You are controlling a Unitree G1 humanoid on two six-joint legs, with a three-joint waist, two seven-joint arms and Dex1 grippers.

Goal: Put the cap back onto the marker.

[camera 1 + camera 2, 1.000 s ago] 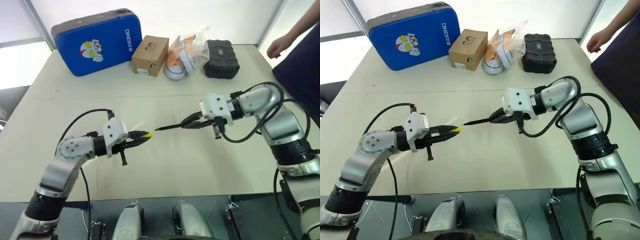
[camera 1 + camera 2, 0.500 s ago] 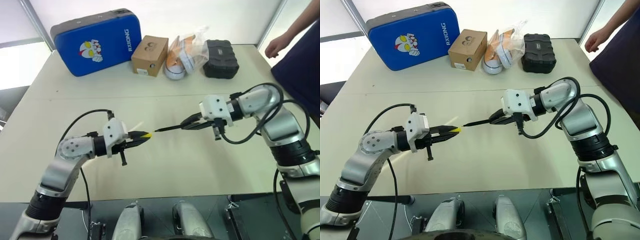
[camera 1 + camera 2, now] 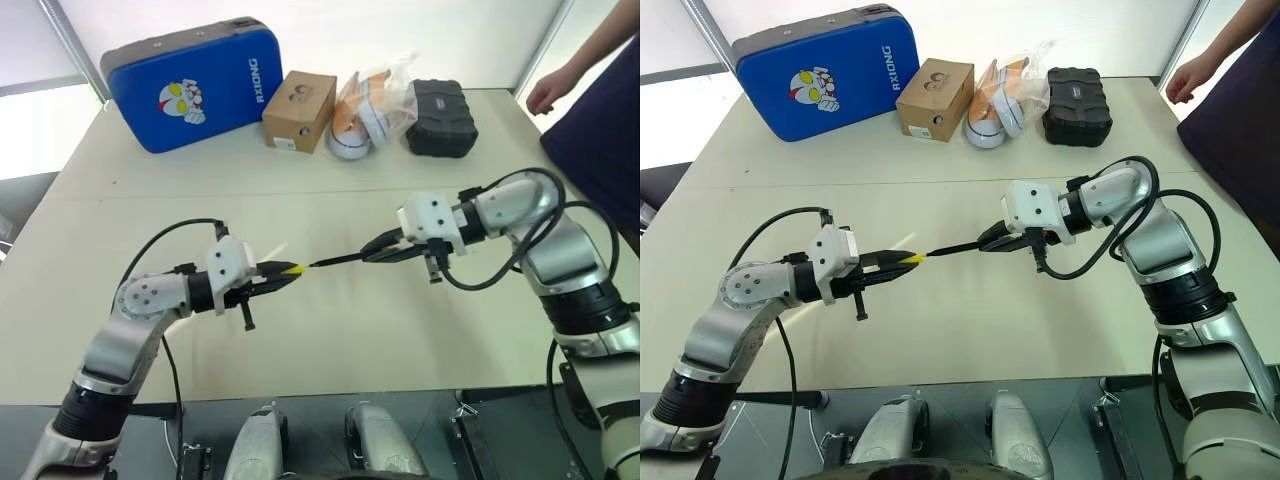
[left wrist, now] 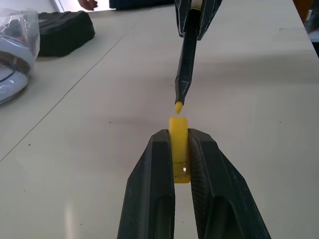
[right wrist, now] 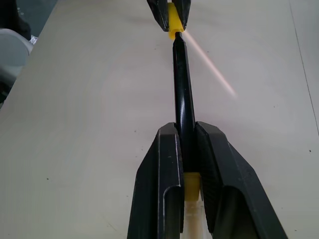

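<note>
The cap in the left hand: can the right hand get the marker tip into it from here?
Probably yes. The right hand holds the marker aimed at the cap in the left hand; a small, unobstructed gap separates tip and cap.

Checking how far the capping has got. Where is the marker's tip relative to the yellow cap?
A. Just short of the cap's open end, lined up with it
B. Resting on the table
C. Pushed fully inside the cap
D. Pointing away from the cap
A: a small gap shows between the marker tip and the cap, held by the left gripper; the right gripper holds the marker.
</note>
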